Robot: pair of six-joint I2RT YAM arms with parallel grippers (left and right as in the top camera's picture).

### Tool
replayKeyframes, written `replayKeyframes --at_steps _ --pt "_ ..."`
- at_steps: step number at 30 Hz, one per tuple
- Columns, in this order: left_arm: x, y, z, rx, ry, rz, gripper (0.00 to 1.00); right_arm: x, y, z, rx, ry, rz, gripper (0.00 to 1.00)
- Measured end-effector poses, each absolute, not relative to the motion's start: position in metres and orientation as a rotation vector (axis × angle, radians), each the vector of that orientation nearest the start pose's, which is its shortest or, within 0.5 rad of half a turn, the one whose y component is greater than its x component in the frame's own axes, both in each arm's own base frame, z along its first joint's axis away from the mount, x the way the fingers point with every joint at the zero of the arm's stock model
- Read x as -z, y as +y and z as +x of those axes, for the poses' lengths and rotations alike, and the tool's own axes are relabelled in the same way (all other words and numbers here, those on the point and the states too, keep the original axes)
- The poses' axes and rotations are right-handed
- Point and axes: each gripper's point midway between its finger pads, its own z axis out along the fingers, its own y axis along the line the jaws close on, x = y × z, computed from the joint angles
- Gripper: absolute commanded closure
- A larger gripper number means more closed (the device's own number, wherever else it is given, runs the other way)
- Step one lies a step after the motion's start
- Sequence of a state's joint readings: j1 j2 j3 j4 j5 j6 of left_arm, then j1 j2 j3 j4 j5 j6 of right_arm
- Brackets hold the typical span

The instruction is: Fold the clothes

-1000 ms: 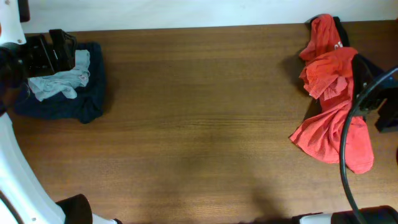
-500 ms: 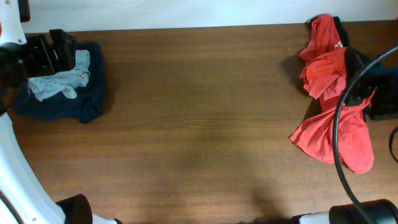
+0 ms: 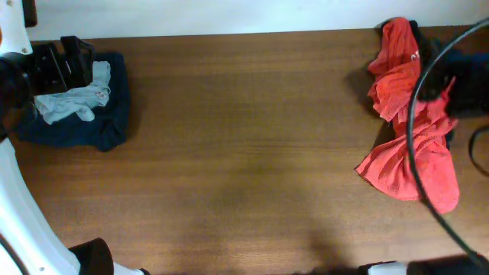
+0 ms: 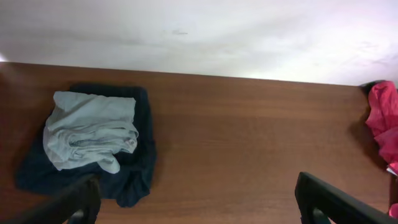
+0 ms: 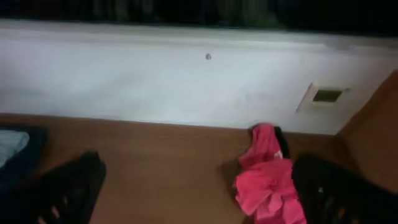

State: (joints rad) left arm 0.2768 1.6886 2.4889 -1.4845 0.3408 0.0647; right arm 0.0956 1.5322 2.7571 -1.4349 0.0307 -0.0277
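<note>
Wooden table (image 3: 244, 153) is carrying three crumpled garments, none looking folded: orange-red shirt (image 3: 405, 160) at its right edge, navy garment (image 3: 107, 126) at its left edge, pale T-shirt (image 3: 72, 99) bunched atop. I am holding left gripper (image 4: 199, 205) and right gripper (image 5: 202, 196) spread wide, empty.

A crumpled pale blue-grey cloth T-shirt (image 3: 76, 101) lies bunched in a loose heap on top of a dark navy cloth garment (image 3: 103, 130). The navy one spreads out beneath it at the far left of the wooden bench (image 3: 244, 153), showing along the pale shirt's right and near sides. Well apart, at the far right, an orange-red cloth shirt (image 3: 401, 164) sprawls unfolded and rumpled (small white print shows near its far end). It runs from the far edge toward the near side, its wider part nearer.
</note>
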Motion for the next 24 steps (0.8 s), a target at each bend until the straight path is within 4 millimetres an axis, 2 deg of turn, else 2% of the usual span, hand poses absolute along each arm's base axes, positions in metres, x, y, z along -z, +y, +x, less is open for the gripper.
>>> replayKeyframes --at_steps 1,5,8,10,14,20,23,24 --pt "-0.444 0.044 0.363 0.196 2.215 -0.054 0.01 -0.587 0.022 0.281 -0.024 1.726 -0.084 0.02" --pt "-0.444 0.044 0.363 0.196 2.215 -0.054 0.01 -0.603 0.022 0.289 -0.025 1.586 -0.074 0.01" --pt "-0.444 0.043 0.363 0.197 2.216 -0.054 0.01 -0.600 0.021 0.289 -0.025 1.484 -0.063 0.02" --pt "-0.444 0.044 0.363 0.196 2.215 -0.055 0.01 -0.585 0.019 0.287 -0.022 1.439 -0.056 0.02" --pt "-0.444 0.044 0.363 0.196 2.215 -0.055 0.01 -0.528 0.013 0.284 -0.005 1.423 -0.039 0.01" --pt "-0.444 0.043 0.363 0.198 2.217 -0.054 0.01 -0.419 -0.001 0.285 0.036 1.439 -0.006 0.02" --pt "-0.444 0.043 0.363 0.197 2.216 -0.054 0.01 -0.364 -0.007 0.277 0.053 1.432 0.010 0.02" --pt "-0.444 0.043 0.363 0.197 2.216 -0.054 0.01 -0.351 -0.009 0.275 0.057 1.428 0.014 0.02"
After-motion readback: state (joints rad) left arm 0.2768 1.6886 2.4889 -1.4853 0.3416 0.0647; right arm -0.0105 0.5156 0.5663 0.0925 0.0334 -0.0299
